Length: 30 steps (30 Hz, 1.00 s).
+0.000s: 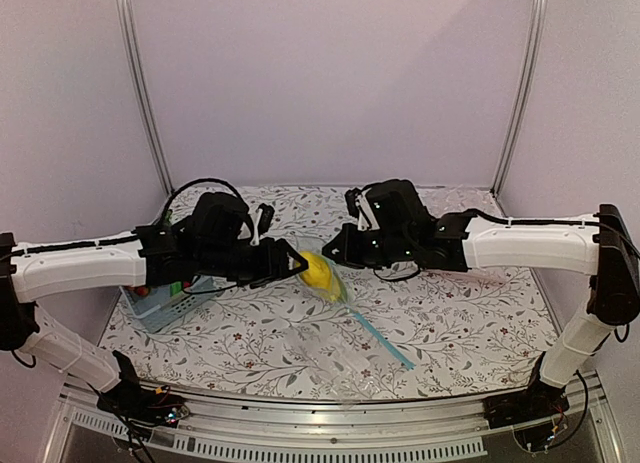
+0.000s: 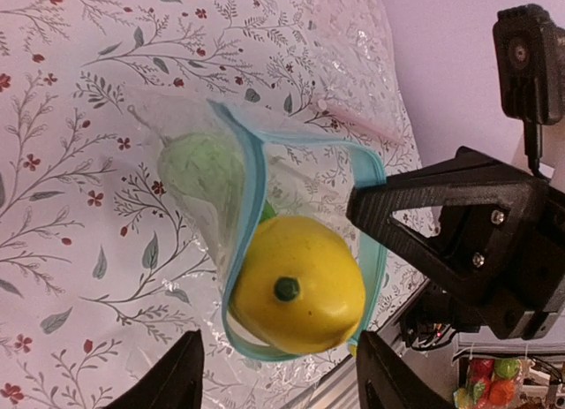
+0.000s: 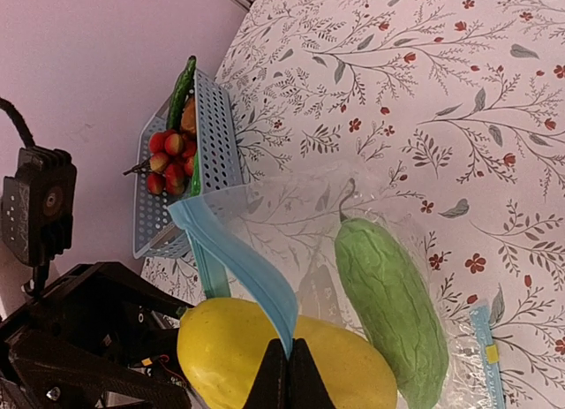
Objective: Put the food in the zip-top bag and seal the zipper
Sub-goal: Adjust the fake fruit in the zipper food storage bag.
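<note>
- The table [image 1: 480, 313] is covered with a white cloth printed with leafy sprigs. A blue basket [image 3: 216, 135] stands at its left side.
- The left gripper [image 2: 281, 343] hovers at mid-table with its jaws well apart. The yellow piece sits just ahead of the tips, and I cannot tell whether they touch it.
- The right gripper [image 3: 290, 343] faces it with its jaws pinched tight on the zipper.
- The zip-top bag [image 2: 190, 131] is a small pouch of clear, crinkled plastic. It hangs above the cloth between the two grippers, with its mouth gaping toward the left one.
- The yellow piece [image 2: 296, 285] is glossy and plump, with a dark green stem dot on its end. It is lodged in the bag's mouth.
- The green piece [image 3: 388, 312] is pale and bumpy with a thin stalk, and it lies deeper inside the bag.
- The zipper [image 3: 243, 254] is a light-blue strip, unsealed and looped round the yellow piece.
</note>
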{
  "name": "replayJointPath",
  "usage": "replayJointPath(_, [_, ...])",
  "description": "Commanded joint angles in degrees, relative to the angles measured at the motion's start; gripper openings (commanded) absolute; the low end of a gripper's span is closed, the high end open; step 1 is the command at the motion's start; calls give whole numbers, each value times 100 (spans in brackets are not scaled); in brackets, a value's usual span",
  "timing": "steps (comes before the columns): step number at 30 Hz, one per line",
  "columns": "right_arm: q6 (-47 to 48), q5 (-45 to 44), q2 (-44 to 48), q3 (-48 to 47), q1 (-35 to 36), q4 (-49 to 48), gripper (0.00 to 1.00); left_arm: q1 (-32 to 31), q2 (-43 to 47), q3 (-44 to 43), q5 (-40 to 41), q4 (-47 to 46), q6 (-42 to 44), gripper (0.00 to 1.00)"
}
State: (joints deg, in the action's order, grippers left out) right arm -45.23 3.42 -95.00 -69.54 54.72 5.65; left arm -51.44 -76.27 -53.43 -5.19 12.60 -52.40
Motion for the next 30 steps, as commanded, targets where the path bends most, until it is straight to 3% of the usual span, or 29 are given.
replayJointPath(1, [-223, 617, 135, 179, -82, -501, 0, 55, -170, 122, -52, -144, -42, 57])
replayJointPath(15, [-434, 1253, 245, 459, -108, -1128, 0, 64, -328, 346, 171, -401, -99, 49])
replayJointPath(24, [-438, 1221, 264, 611, -108, -1141, 0, 114, -338, 413, 249, -662, -183, 43])
replayJointPath(26, [-467, 1060, 263, 677, -105, -1113, 0, 117, -329, 389, 155, -662, -163, 49])
replayJointPath(30, [-486, 562, 248, 711, -103, -841, 0, 117, -195, 398, 18, -528, -139, 72])
